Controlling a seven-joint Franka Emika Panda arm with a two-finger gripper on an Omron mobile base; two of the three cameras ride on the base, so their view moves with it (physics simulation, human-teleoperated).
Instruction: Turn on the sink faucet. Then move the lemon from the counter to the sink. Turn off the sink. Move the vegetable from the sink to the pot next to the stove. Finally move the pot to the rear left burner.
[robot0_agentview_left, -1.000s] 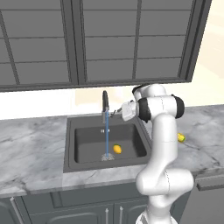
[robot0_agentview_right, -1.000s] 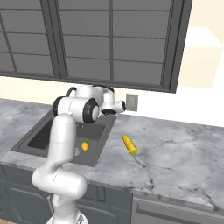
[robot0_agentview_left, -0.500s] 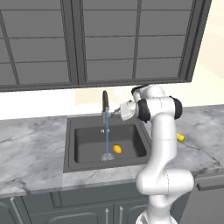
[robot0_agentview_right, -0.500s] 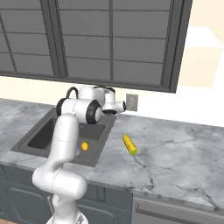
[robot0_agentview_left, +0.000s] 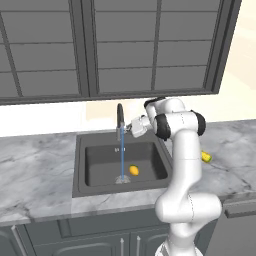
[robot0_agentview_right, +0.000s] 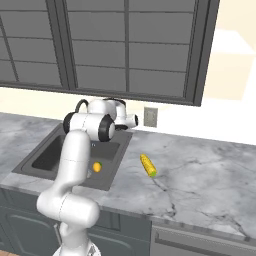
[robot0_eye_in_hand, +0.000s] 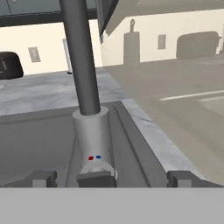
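The dark gooseneck sink faucet (robot0_agentview_left: 120, 116) runs a thin blue stream (robot0_agentview_left: 122, 156) into the dark grey sink (robot0_agentview_left: 80, 165). The lemon (robot0_agentview_left: 134, 170) (robot0_agentview_right: 97, 167) lies on the basin floor beside the stream. My gripper (robot0_agentview_left: 131, 128) is at the faucet's right side. In the hand view it is open (robot0_eye_in_hand: 111, 178), with its fingertips (robot0_eye_in_hand: 42, 178) standing wide on either side of the faucet's base (robot0_eye_in_hand: 92, 133) and small lever (robot0_eye_in_hand: 97, 177). Nothing is held. A yellow corn cob (robot0_agentview_right: 148, 165) (robot0_agentview_left: 205, 157) lies on the marble counter (robot0_agentview_right: 200, 170) right of the sink. Pot and stove are out of view.
Dark wall cabinets (robot0_agentview_left: 125, 45) hang above the sink. A wall outlet (robot0_agentview_right: 150, 116) sits behind the counter. A grey appliance front with a bar handle (robot0_agentview_right: 200, 239) is under the counter at the right. My white arm rises in front of the sink's right rim.
The hand has crept slightly left toward the faucet. Water keeps running, the lemon and the corn lie where they were, and the jaws stay open.
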